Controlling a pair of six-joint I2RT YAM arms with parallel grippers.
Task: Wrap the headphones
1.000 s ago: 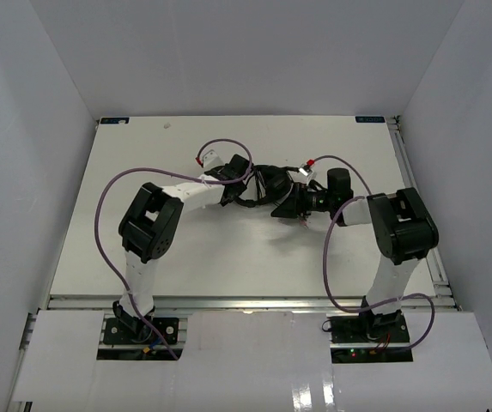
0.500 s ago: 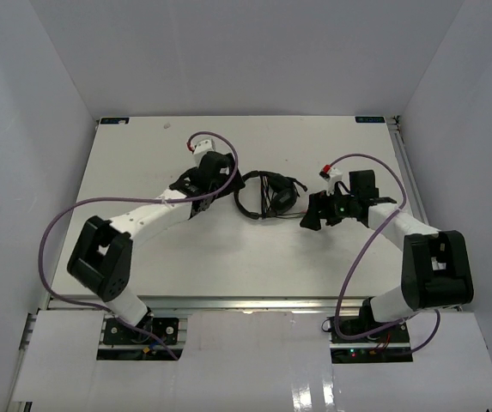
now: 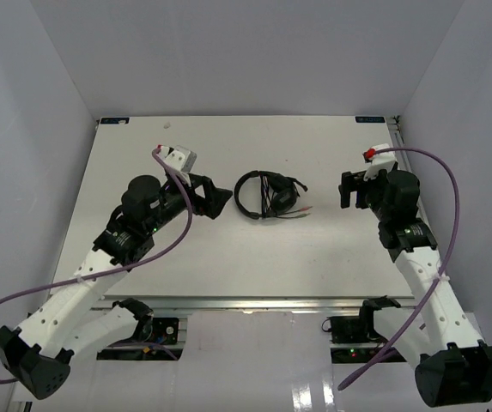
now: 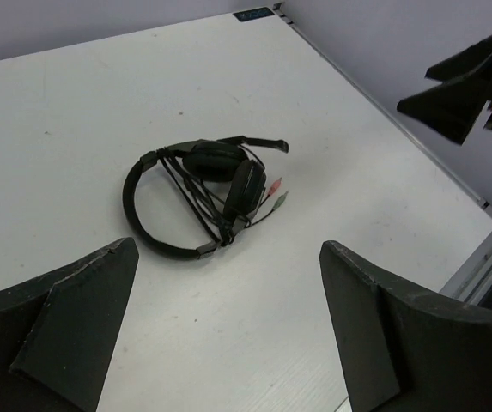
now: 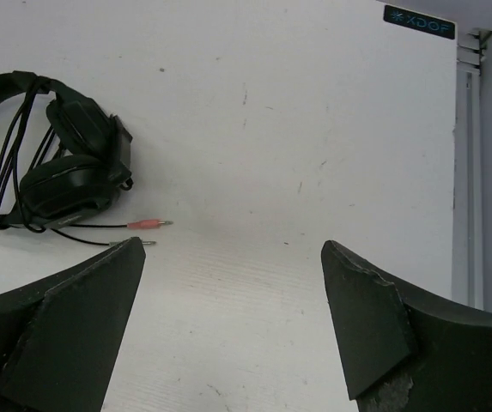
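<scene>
Headphones: I see them at 3 o'clock of left end effector, the nearer one (plugs trail toward right end effector).
Jaws: both apart, empty.

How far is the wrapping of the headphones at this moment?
Done, it seems: the cord runs in several strands across the headband of the headphones, which lie on the table. In hand: nothing; the left gripper and right gripper are apart from them, jaws open. Left: perhaps only the two plugs, lying loose.
</scene>
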